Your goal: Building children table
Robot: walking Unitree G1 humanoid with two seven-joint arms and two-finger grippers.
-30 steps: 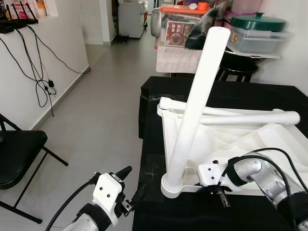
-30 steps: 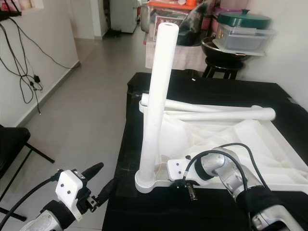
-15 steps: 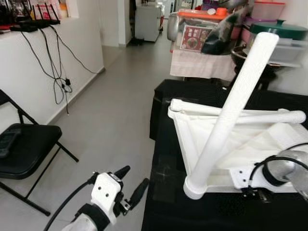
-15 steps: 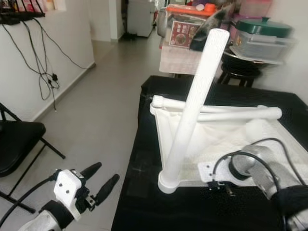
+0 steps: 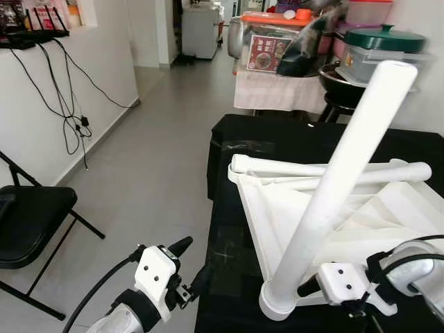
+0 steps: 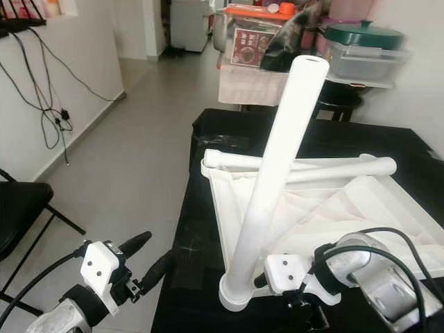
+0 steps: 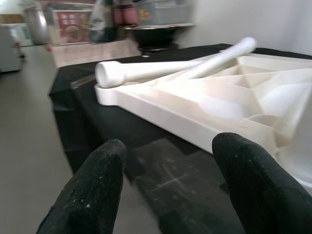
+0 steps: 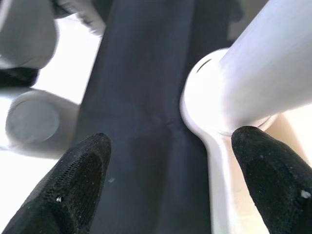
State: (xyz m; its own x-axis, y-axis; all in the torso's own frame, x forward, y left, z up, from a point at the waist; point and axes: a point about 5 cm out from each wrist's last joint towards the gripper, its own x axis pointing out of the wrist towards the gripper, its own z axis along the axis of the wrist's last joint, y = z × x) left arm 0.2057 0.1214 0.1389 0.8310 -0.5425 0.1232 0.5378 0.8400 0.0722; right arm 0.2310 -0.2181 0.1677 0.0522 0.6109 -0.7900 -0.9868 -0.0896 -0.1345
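Left eye view: left gripper (image 5: 189, 272) fingers spread, hovering off table edge. Right gripper (image 8: 170, 161) fingers spread beside corner socket. One leg (image 5: 333, 194) seated, leaning, in upturned white tabletop (image 5: 270, 208) on black cloth; two loose legs (image 5: 326, 170) lie beyond, likely unfitted.

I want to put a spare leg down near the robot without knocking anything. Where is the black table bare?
Bare black cloth lies beyond the upturned white plastic tabletop, up to the far edge, and in a narrow strip along its left side. The near corner is crowded: the standing white tube leg, its socket and the right gripper.
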